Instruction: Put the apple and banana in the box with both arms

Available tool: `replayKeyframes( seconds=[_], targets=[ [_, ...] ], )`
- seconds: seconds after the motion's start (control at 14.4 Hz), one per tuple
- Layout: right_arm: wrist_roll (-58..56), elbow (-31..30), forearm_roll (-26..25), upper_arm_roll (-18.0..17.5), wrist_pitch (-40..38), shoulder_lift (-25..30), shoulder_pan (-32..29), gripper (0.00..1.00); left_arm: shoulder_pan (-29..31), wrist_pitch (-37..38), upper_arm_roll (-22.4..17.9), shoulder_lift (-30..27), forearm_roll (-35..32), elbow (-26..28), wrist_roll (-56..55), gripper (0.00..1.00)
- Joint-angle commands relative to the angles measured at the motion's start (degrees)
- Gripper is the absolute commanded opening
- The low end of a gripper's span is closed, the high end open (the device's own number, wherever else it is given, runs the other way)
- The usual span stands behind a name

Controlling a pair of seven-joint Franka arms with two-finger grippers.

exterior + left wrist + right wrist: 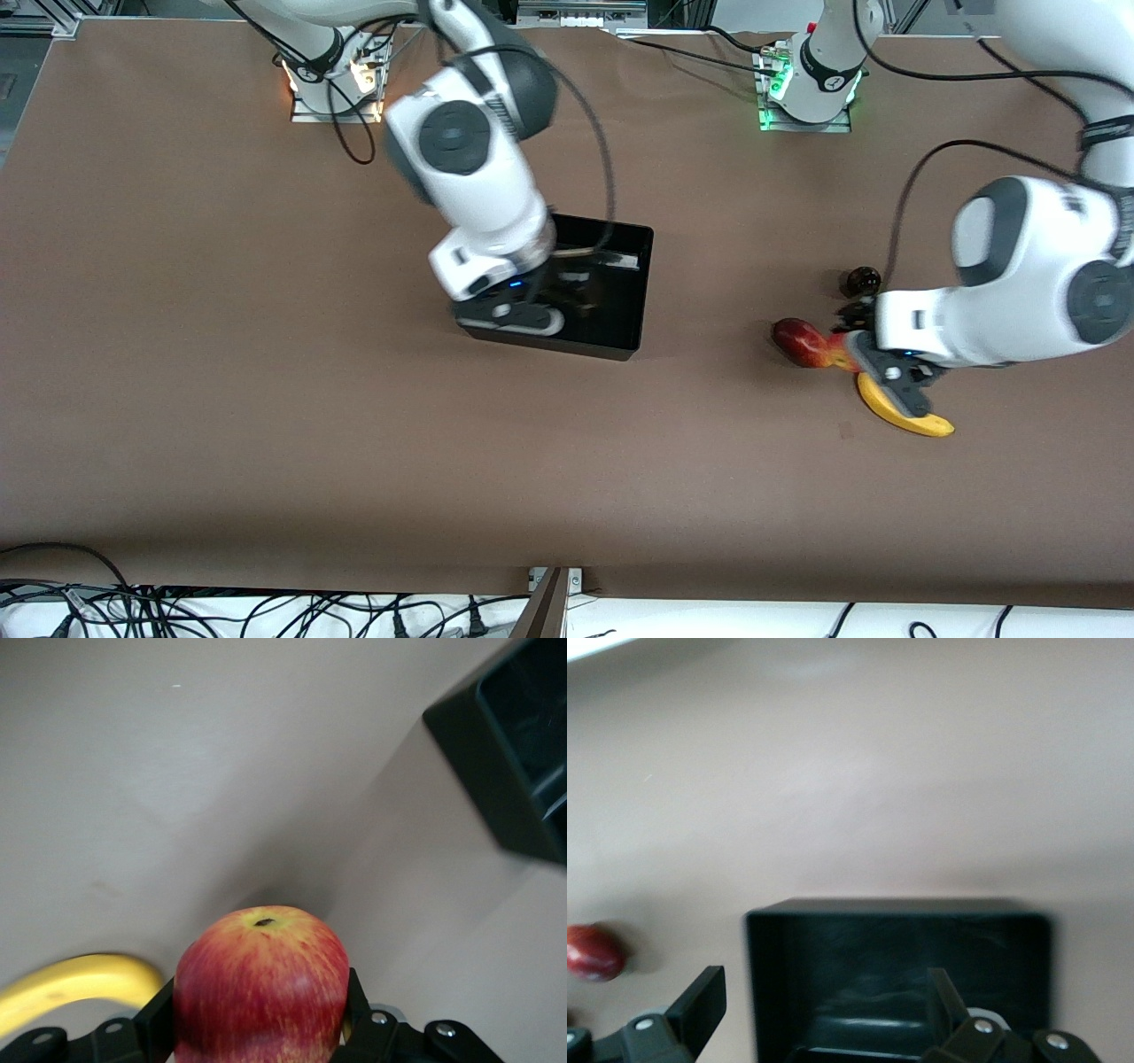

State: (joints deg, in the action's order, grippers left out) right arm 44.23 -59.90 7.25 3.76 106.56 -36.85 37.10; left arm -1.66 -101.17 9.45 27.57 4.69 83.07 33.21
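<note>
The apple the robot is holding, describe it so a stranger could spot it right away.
Go to the left arm's end of the table. There the left gripper is shut on the apple, beside the yellow banana. It is round, red with yellow streaks.

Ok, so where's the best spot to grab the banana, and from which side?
Probably around its middle, from straight above, closing across the narrow width: the banana lies flat and curved on the table. The left end effector, shut on the apple, hangs over one end; the open right end effector is over the box.

The banana (904, 415) lies well apart from the box (620, 306).
</note>
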Motion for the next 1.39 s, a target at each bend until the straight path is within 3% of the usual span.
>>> replayKeyframes(
  seconds=[0.0,0.21,0.35,0.63,0.9,1.04,1.32],
  targets=[
    [-6.2,-2.0,1.5,1.6,-7.8,5.2,-3.9,1.00,-8.1,0.4,-0.4,-0.8,0.8,0.3,-18.3,0.47],
    [-10.6,-3.9,1.5,1.9,-14.3,10.6,-8.4,1.00,-16.6,-1.6,-0.4,1.1,6.4,0.3,-37.1,0.47],
    [-13.7,-9.7,1.5,2.7,-15.2,16.8,-10.1,1.00,-21.9,-7.4,-0.4,3.0,8.8,0.2,-48.4,0.47],
    [-23.1,-20.6,1.5,8.9,-16.6,27.2,-10.1,1.00,-30.9,-18.9,-0.4,7.8,8.9,0.2,-60.9,0.49],
    [-29.1,-21.8,1.3,13.8,-21.6,31.4,-10.1,1.00,-36.5,-29.1,-0.4,12.2,8.9,0.2,-70.4,0.49],
    [-29.4,-25.6,0.5,13.2,-21.1,34.5,-12.5,1.00,-37.4,-32.4,-0.4,14.0,8.8,0.1,-70.6,0.53],
    [-33.1,-27.2,-2.7,4.3,-21.2,36.1,-23.0,1.00,-38.8,-33.0,-0.5,16.4,8.1,-0.3,-70.2,0.56]
  ],
)
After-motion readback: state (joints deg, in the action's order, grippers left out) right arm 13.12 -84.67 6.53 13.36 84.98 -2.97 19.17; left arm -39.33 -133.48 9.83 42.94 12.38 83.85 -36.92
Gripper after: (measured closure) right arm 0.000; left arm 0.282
